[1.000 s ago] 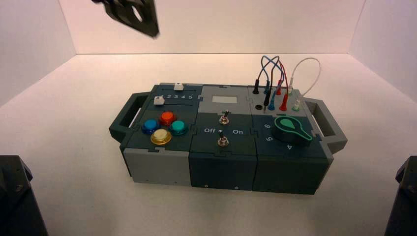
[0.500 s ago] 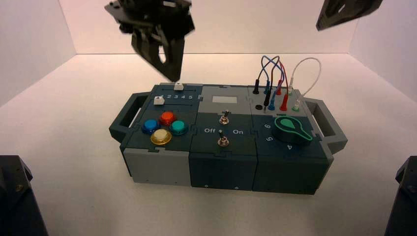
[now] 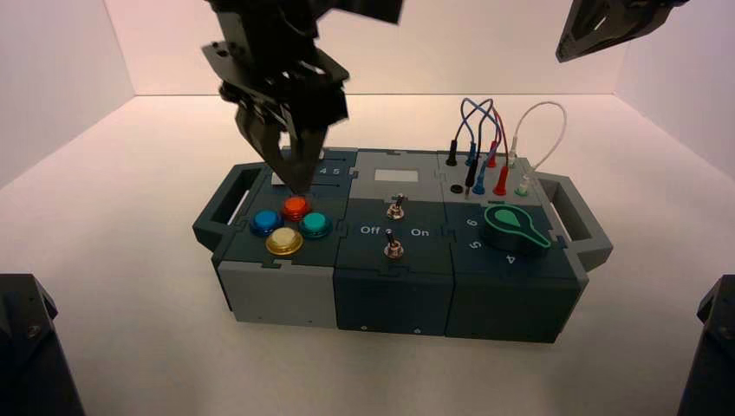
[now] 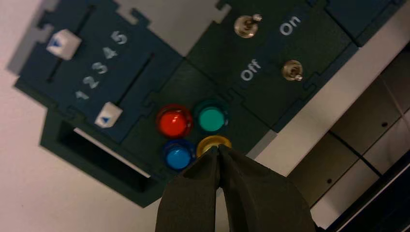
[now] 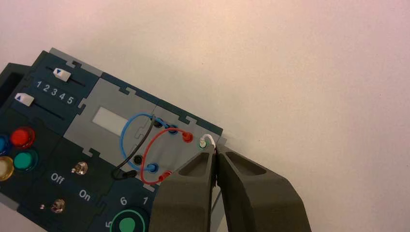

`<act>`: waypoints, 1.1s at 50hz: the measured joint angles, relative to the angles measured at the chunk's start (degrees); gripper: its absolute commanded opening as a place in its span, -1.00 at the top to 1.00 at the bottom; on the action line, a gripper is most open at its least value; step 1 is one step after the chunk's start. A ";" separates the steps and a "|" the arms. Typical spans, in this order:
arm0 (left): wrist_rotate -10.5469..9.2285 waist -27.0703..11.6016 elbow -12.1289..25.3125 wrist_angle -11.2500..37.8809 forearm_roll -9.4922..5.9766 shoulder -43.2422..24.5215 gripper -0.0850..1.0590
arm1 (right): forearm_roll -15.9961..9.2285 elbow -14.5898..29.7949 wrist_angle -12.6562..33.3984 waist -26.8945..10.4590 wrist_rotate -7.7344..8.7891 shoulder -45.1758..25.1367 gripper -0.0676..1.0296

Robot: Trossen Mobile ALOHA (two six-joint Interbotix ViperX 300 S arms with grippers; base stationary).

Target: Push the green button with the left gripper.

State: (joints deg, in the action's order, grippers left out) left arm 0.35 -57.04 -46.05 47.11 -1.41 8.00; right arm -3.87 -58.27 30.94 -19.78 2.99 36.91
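Observation:
The green button (image 3: 315, 224) is a small teal dome at the right of a cluster of round buttons on the box's left part, with red (image 3: 295, 207), blue (image 3: 264, 223) and yellow (image 3: 283, 241) ones. My left gripper (image 3: 299, 184) hangs shut above the box, its tips over the sliders just behind the red button. In the left wrist view the shut tips (image 4: 220, 148) lie over the yellow button (image 4: 212, 143), with the green button (image 4: 211, 119) beyond. My right gripper (image 5: 214, 151) is shut, high at the back right (image 3: 611, 24), over the wire sockets.
The box (image 3: 394, 290) has two white sliders (image 4: 108, 116), two toggle switches (image 3: 394, 208) marked Off and On, a green-rimmed dial knob (image 3: 513, 227), and red, blue, black and white wires (image 3: 481, 130) at the back right. Handles stick out at both ends.
My left gripper has come down from the top of the view to just above the sliders, behind the buttons. The right gripper came into view high at the back right and stays there.

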 measured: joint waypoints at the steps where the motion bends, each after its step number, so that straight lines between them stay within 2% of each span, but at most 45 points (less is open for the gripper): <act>1: 0.00 -0.09 0.00 0.00 0.00 -0.09 0.91 | -0.09 0.00 0.00 0.00 0.09 0.09 0.92; 7: 0.00 -1.32 0.53 -0.09 -0.09 -2.46 0.91 | 0.00 0.00 -0.09 0.00 0.00 0.00 0.92; 24: 0.35 -1.41 1.23 -1.67 0.53 -5.71 0.91 | 0.00 0.00 -0.35 0.00 0.09 0.18 0.92; 41: 0.97 -1.41 2.64 -2.55 2.02 -8.79 0.91 | -0.09 0.00 -0.79 0.00 0.09 0.97 0.92; 48: 1.23 -1.49 4.04 -2.90 3.25 -10.90 0.91 | -0.09 0.00 -0.79 0.00 0.09 1.14 0.92; 55: 1.23 -1.67 4.83 -3.25 3.60 -12.13 0.91 | -0.09 -0.09 -0.79 0.00 0.09 1.49 0.92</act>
State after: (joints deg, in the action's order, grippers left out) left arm 1.58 -58.71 -41.22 43.86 2.20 -4.13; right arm -3.96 -58.36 30.15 -19.78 3.08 38.41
